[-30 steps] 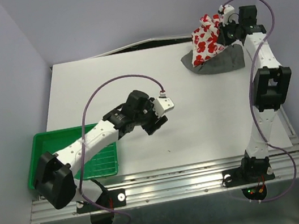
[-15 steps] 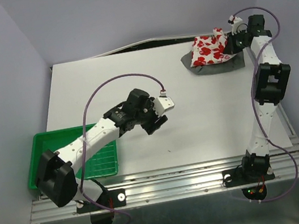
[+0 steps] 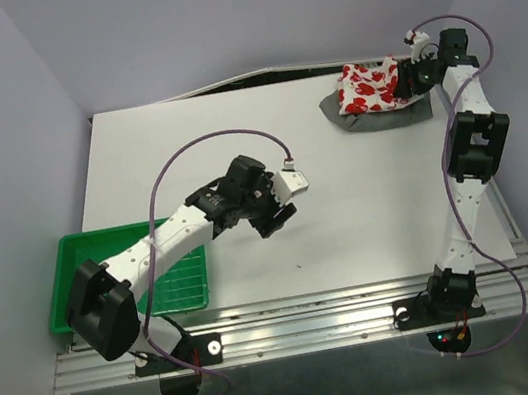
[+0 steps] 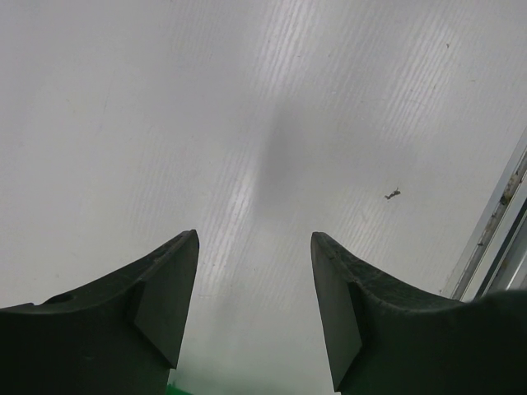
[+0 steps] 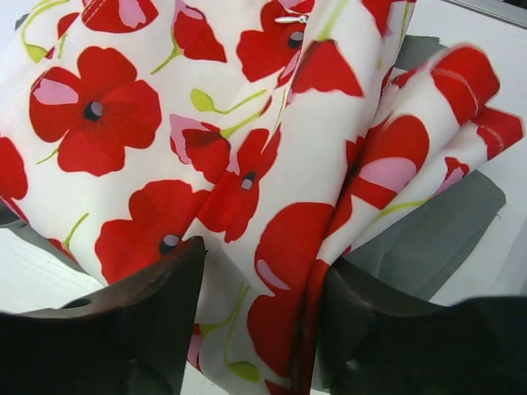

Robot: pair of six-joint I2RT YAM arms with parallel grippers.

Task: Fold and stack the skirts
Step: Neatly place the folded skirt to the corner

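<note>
green ribbed plastic tray (image 3: 82, 263) sits near-left on white table (image 3: 368, 210) | left gripper (image 4: 255, 239) hovers mid-table, jaws released, empty | white red-flowered cloth skirt (image 3: 372, 86) lies atop plain dark grey cloth skirt (image 3: 383, 118), far right | right gripper (image 5: 255, 255) jaws parted astride flowered cloth

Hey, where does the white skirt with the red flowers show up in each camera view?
Top external: the flowered skirt is at the far right of the table, lying on the grey skirt.
Left wrist: not in it; only bare table.
Right wrist: the flowered skirt fills most of the picture.
Shared landmark: the grey skirt under it, seen in the top and right wrist views.
</note>
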